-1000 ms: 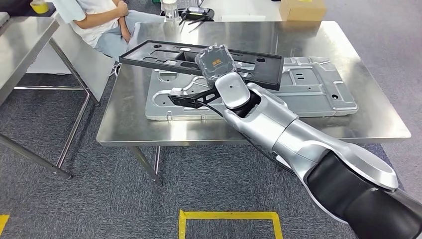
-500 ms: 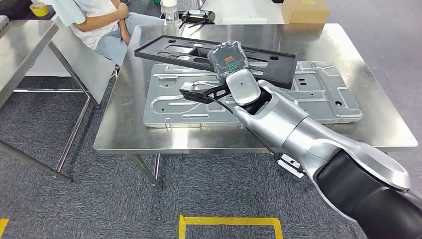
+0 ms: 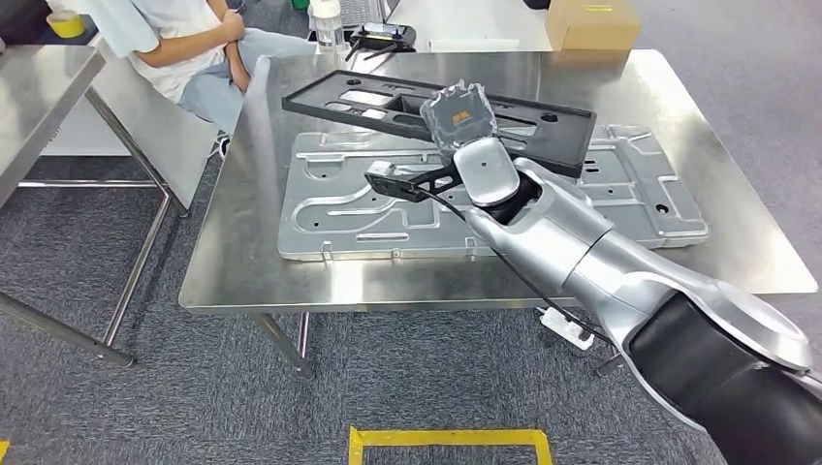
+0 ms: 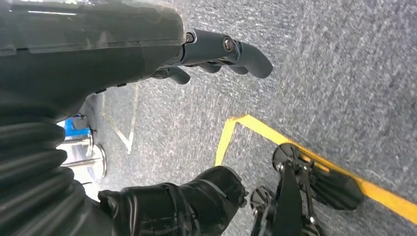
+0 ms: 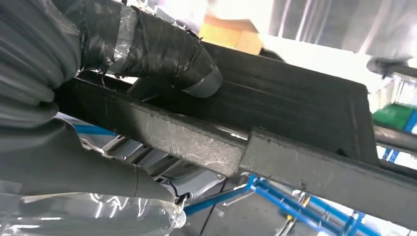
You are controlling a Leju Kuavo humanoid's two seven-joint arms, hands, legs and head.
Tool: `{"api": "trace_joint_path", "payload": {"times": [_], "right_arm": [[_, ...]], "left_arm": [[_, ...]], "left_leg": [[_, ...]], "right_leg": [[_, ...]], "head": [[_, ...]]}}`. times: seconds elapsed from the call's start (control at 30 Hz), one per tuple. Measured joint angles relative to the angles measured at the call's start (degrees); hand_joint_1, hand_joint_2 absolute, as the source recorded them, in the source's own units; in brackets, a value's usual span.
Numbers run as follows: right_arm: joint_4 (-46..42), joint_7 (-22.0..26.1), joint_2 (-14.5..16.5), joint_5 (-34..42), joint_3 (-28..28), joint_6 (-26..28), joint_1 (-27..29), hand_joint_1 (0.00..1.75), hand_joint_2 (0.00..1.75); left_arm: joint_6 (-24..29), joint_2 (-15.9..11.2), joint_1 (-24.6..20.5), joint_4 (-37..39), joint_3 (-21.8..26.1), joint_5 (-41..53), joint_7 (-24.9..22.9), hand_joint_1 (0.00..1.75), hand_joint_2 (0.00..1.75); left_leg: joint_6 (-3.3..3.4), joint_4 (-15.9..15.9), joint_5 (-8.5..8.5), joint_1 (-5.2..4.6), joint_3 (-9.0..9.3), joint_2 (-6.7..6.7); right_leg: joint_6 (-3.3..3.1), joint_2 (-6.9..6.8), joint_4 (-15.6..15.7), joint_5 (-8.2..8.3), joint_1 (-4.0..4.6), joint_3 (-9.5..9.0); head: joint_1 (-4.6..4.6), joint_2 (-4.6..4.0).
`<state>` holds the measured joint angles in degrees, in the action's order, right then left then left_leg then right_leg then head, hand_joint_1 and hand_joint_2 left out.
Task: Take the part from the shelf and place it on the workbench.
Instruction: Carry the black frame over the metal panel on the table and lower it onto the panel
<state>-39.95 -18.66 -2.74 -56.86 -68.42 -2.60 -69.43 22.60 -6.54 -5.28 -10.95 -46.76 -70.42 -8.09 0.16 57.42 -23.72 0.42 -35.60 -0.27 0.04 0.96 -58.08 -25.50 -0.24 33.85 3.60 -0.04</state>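
The right arm reaches forward and up-left across the steel worktop, its silver forearm stretched out and the wrist bent so that the right hand, wrapped in clear film, sits at the far end of the reach. That hand grips the long black frame part near its middle; in the right wrist view the taped thumb presses onto the part's upper face while the rest of the hand closes beneath its edge. The part extends to both sides of the hand, held tilted just above a large grey stamped metal panel that lies flat on the worktop under the hand and forearm. A thin black bracket juts from the wrist toward the arm's left. Off the worktop's left edge, by its far corner, sits a person, and a cardboard box stands far off to the hand's right. The left hand hangs over grey carpet with yellow floor tape, its dark fingers loosely curled and holding nothing.
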Motion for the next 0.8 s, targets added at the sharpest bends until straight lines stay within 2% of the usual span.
{"api": "trace_joint_path", "payload": {"times": [0.07, 0.1, 0.17, 0.2, 0.23, 0.27, 0.33, 0.37, 0.4, 0.5, 0.57, 0.63, 0.67, 0.7, 0.73, 0.77, 0.8], "right_arm": [[-0.1, 0.0, -0.3, 0.0, 0.1, 0.1, 0.2, 1.75, 1.75], [-0.1, 0.1, -0.4, 0.0, 0.2, 0.2, 0.3, 1.75, 1.75], [-0.1, 0.1, -0.6, 0.0, 0.3, 0.4, 0.7, 1.75, 1.75], [-0.1, 0.1, -0.7, 0.1, 0.3, 0.4, 1.1, 1.75, 1.75], [-0.1, 0.2, -0.7, 0.1, 0.3, 0.4, 1.4, 1.75, 1.75], [-0.1, 0.2, -0.8, 0.1, 0.3, 0.4, 1.6, 1.75, 1.75], [-0.1, 0.2, -0.9, 0.4, 0.5, 0.7, 1.8, 1.75, 1.75], [-0.1, 0.3, -0.9, 0.6, 0.7, 0.9, 1.8, 1.75, 1.75], [-0.1, 0.5, -0.9, 0.9, 0.9, 1.3, 1.8, 1.75, 1.75], [-0.2, 1.4, -1.0, 1.6, 1.3, 2.2, 2.7, 1.75, 1.75], [-0.2, 1.7, -1.0, 1.9, 1.5, 2.7, 3.5, 1.75, 1.75], [-0.2, 1.8, -1.0, 2.1, 1.8, 3.4, 4.3, 1.75, 1.75], [-0.2, 1.9, -1.0, 2.2, 1.9, 3.7, 4.7, 1.75, 1.75], [-0.2, 2.0, -1.0, 2.2, 2.1, 4.0, 5.2, 1.75, 1.75], [-0.2, 2.1, -1.0, 2.3, 2.2, 4.0, 5.7, 1.75, 1.75], [-0.2, 2.2, -1.0, 2.3, 2.3, 4.0, 6.0, 1.75, 1.75], [-0.2, 2.3, -1.0, 2.3, 2.4, 4.0, 6.2, 1.75, 1.75]], "left_arm": [[0.0, 0.0, 0.1, 0.0, 0.0, 0.0, -0.1, 0.00, 1.75], [0.0, 0.0, 0.1, 0.0, 0.0, 0.0, -0.1, 0.00, 1.75], [0.0, 0.0, 0.1, 0.0, 0.0, 0.0, -0.1, 0.00, 1.75], [0.0, 0.0, 0.1, 0.0, 0.0, 0.0, -0.1, 0.00, 1.75], [0.0, 0.0, 0.0, 0.0, 0.0, 0.0, -0.1, 0.00, 1.75], [0.0, 0.0, 0.1, 0.0, 0.0, 0.0, -0.1, 0.00, 1.75], [-0.1, 0.0, 0.1, 0.0, 0.0, 0.0, 0.1, 0.00, 1.75], [-0.1, 0.0, 0.1, 0.0, 0.0, 0.0, 0.2, 0.00, 1.75], [-0.2, 0.0, 0.1, 0.0, 0.0, 0.1, 0.4, 0.00, 1.75], [-0.4, 0.0, 0.0, 0.0, 0.0, 0.1, 0.9, 0.00, 1.75], [-0.5, 0.0, 0.0, 0.0, 0.0, 0.1, 1.0, 0.00, 1.75], [-0.3, 0.0, 0.0, 0.0, 0.0, 0.1, 0.8, 0.00, 1.75], [-0.3, 0.0, 0.0, 0.0, 0.0, 0.1, 0.7, 0.00, 1.75], [-0.1, 0.0, 0.0, 0.0, 0.0, 0.0, 0.6, 0.00, 1.75], [-0.1, 0.0, 0.1, 0.0, 0.0, 0.0, 0.5, 0.00, 1.75], [0.0, 0.0, 0.1, 0.0, 0.0, 0.0, 0.5, 0.00, 1.75], [0.0, 0.0, 0.1, 0.0, 0.0, 0.0, 0.4, 0.00, 1.75]], "left_leg": [[0.75, -0.5, -0.06, 0.26, 0.66, 0.06], [1.03, -0.6, -0.16, 0.29, 0.89, 0.09], [1.47, -0.5, -0.55, 0.25, 1.13, 0.11], [1.54, -0.4, -0.79, 0.24, 1.27, 0.08], [1.53, -0.2, -1.09, 0.24, 1.48, 0.02], [1.43, -0.1, -1.42, 0.25, 1.74, -0.05], [1.06, 0.4, -2.27, 0.22, 2.29, -0.18], [0.76, 0.8, -2.71, 0.10, 2.39, -0.24], [0.45, 0.9, -3.01, 0.01, 2.43, -0.27], [-0.38, 0.8, -3.50, 0.02, 2.54, -0.27], [-0.98, 2.3, -4.64, 0.14, 2.01, -0.15], [-1.48, 8.1, -7.18, 0.24, -0.87, -0.03], [-1.64, 12.0, -8.45, 0.26, -3.12, -0.01], [-1.72, 15.2, -9.02, 0.27, -5.14, -0.02], [-1.70, 16.7, -8.59, 0.27, -6.46, -0.02], [-1.56, 16.0, -7.05, 0.25, -6.73, -0.02], [-1.30, 13.1, -4.65, 0.20, -5.89, -0.02]], "right_leg": [[0.49, -0.23, -2.8, -1.57, 0.04, 1.24], [0.60, -0.35, -5.9, -2.86, -0.02, 2.83], [0.78, -0.40, -13.8, -5.50, -0.08, 7.48], [0.85, -0.41, -16.4, -5.76, -0.15, 9.32], [0.88, -0.43, -17.1, -4.96, -0.25, 10.29], [0.85, -0.47, -15.3, -3.06, -0.35, 9.97], [0.61, -0.63, -7.7, 1.50, -0.44, 7.01], [0.46, -0.68, -4.4, 2.75, -0.40, 5.52], [0.30, -0.69, -2.3, 3.22, -0.31, 4.54], [-0.35, -0.56, -1.2, 2.71, -0.15, 3.86], [-0.93, -0.51, -0.9, 2.52, -0.37, 3.42], [-1.42, -0.44, -0.8, 2.23, -0.46, 2.99], [-1.58, -0.41, -0.8, 2.04, -0.41, 2.82], [-1.68, -0.37, -0.9, 1.82, -0.34, 2.58], [-1.74, -0.35, -0.9, 1.57, -0.26, 2.28], [-1.75, -0.32, -0.9, 1.30, -0.19, 1.92], [-1.73, -0.31, -0.9, 1.01, -0.11, 1.49]], "head": [[-0.22, 0.00], [-0.35, 0.00], [-0.52, 0.00], [-0.52, 0.00], [-0.54, 0.00], [-0.54, 0.00], [-0.55, 0.00], [-0.52, 0.00], [-0.51, 0.00], [-0.47, 0.00], [-0.28, 0.00], [-0.05, 0.00], [0.02, 0.00], [0.01, 0.00], [0.02, 0.00], [0.02, 0.00], [0.00, 0.00]]}}
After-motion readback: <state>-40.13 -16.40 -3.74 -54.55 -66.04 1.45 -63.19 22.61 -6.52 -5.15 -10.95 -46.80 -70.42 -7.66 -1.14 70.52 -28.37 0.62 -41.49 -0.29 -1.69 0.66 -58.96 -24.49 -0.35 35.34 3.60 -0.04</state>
